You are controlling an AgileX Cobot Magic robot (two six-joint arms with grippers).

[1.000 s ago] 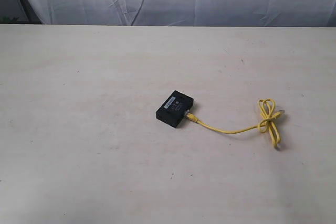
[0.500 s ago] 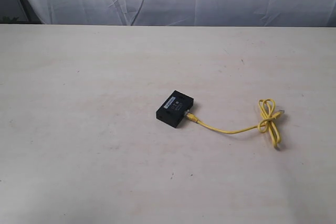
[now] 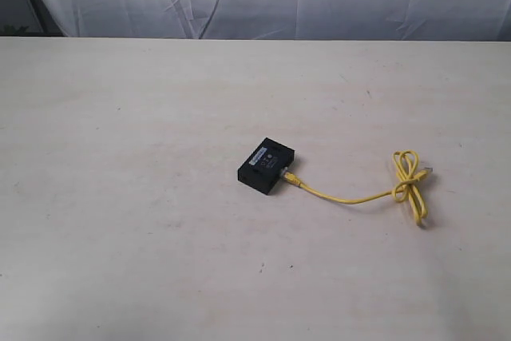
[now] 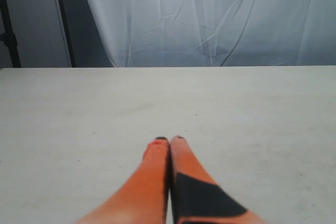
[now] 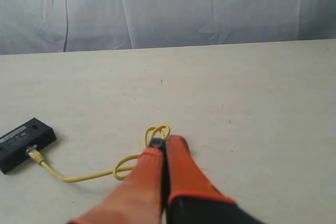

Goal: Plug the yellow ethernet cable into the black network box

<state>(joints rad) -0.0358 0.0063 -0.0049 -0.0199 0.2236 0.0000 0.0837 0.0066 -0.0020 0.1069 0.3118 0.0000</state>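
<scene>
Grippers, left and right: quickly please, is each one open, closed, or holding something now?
Orange-fingered left gripper: shut, holding nothing.
Orange-fingered right gripper: shut, holding nothing; the thin yellow ethernet cable is not in its grip.

I get soft, even light over the pale cream counter (image 3: 120, 237), bright enough to wash out its grain a little, and the small matte-black box (image 3: 267, 168) throws hardly any shadow. In both wrist views the orange fingers (image 4: 155, 182) nearest the lens go soft and blurry. The white draped curtain (image 4: 210, 19) behind looks dimmer and grey-blue.
</scene>
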